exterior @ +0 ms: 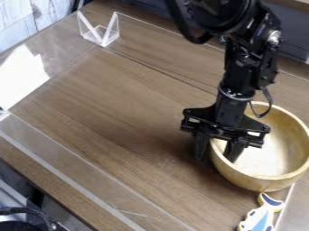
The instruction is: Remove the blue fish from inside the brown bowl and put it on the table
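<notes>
The brown bowl [285,177] stands at the right on the table [121,117]. My gripper [227,155] points straight down at the bowl's left rim, one finger outside the wall and the other inside, open around that wall. The bowl's inside looks bare. The blue fish [262,219], blue with a cream belly, lies on the table just in front of the bowl. The frame's bottom edge cuts it off.
A clear plastic stand [99,29] sits at the back left. A white sheet [20,77] lies at the left edge. The glossy cover's edge [72,185] runs diagonally across the front left. A clear cover's pale edge is close to the right of the fish.
</notes>
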Controlling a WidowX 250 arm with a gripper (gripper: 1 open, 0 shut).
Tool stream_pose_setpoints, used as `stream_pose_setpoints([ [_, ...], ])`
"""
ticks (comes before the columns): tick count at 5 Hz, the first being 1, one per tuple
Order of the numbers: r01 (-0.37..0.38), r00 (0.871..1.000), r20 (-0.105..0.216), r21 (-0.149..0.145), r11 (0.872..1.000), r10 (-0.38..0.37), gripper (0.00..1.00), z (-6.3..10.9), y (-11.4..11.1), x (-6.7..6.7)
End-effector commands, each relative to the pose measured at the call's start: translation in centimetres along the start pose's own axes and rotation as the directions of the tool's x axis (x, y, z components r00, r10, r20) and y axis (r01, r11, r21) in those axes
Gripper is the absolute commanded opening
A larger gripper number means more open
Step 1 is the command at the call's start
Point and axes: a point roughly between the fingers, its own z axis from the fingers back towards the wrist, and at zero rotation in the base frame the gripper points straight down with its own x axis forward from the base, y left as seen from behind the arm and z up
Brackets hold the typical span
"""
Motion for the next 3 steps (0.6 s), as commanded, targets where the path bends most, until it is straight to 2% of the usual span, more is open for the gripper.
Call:
stream_pose_setpoints([
  [1,0.096,0.995,0.006,0.017,0.995,-0.096,0.00,-0.63,-0.08,-1.15],
  [3,0.078,0.997,0.009,0.043,0.996,-0.079,0.00,-0.20,0.67,-1.22],
])
